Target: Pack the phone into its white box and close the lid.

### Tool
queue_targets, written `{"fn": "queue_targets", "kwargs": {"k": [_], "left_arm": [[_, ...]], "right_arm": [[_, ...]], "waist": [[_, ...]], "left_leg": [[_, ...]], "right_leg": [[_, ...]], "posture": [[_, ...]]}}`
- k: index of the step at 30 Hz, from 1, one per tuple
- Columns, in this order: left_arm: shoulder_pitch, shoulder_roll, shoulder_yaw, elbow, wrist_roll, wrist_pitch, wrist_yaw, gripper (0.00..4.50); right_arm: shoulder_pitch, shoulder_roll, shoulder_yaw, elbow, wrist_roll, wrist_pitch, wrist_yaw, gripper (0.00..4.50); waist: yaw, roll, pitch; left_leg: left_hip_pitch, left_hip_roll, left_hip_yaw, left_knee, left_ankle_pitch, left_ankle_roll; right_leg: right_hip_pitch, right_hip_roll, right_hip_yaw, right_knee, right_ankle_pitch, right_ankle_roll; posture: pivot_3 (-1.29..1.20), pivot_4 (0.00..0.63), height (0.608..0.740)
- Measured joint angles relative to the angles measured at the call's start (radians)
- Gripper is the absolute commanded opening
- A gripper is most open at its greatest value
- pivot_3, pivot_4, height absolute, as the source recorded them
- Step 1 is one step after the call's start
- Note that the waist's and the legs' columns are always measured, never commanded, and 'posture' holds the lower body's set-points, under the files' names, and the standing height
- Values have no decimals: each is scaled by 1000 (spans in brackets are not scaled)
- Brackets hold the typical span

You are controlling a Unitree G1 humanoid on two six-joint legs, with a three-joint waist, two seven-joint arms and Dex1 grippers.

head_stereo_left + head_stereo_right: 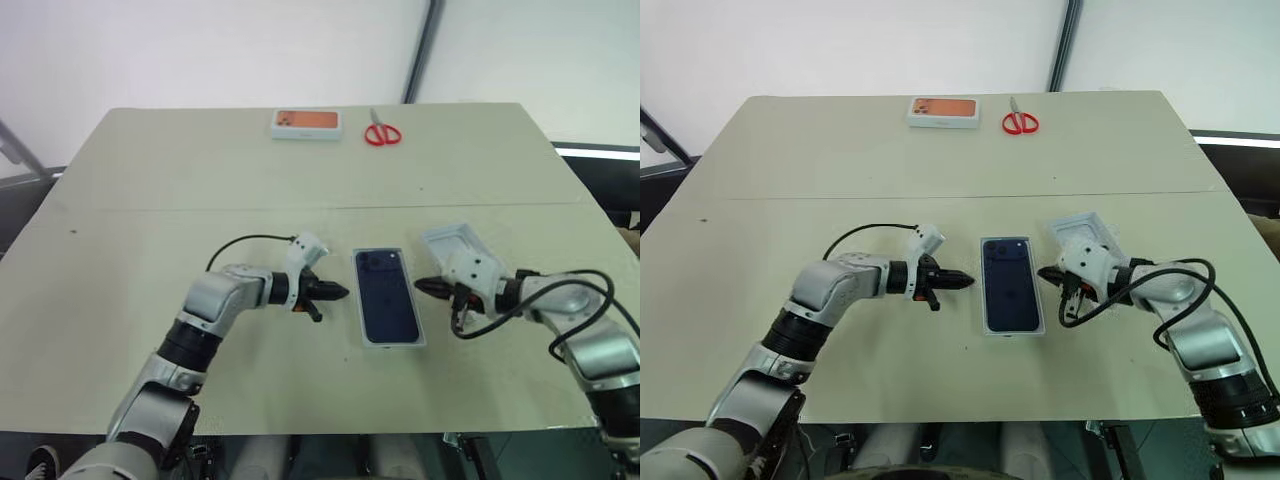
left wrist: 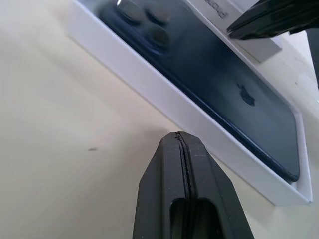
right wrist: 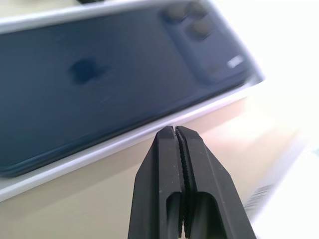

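A dark navy phone, glossy back up with an apple logo at its centre and a camera bump at the far end, lies in the white box at the middle of the pale table. The left gripper and right gripper flank the box, fingers pressed together, holding nothing. A white tray sits just beyond the right gripper. Far across lie an orange-topped white box and red scissors.
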Motion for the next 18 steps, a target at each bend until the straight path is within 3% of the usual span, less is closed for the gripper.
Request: {"fn": "queue_targets", "kwargs": {"k": [7, 18], "left_arm": [[-14, -6, 33, -3, -1, -14, 3, 0], [45, -2, 92, -102, -8, -22, 52, 0]], "right_arm": [[-101, 11, 40, 141, -42, -65, -5, 61], [-255, 113, 120, 405, -213, -209, -166, 61]], "waist": [[5, 0, 0], [-15, 0, 0]], "left_leg": [[0, 0, 0, 1, 0, 0], [0, 0, 1, 0, 2, -4]], "right_leg": [[0, 0, 0, 0, 0, 0], [-1, 0, 1, 1, 0, 0]], "posture": [[0, 150, 740], [0, 150, 740]]}}
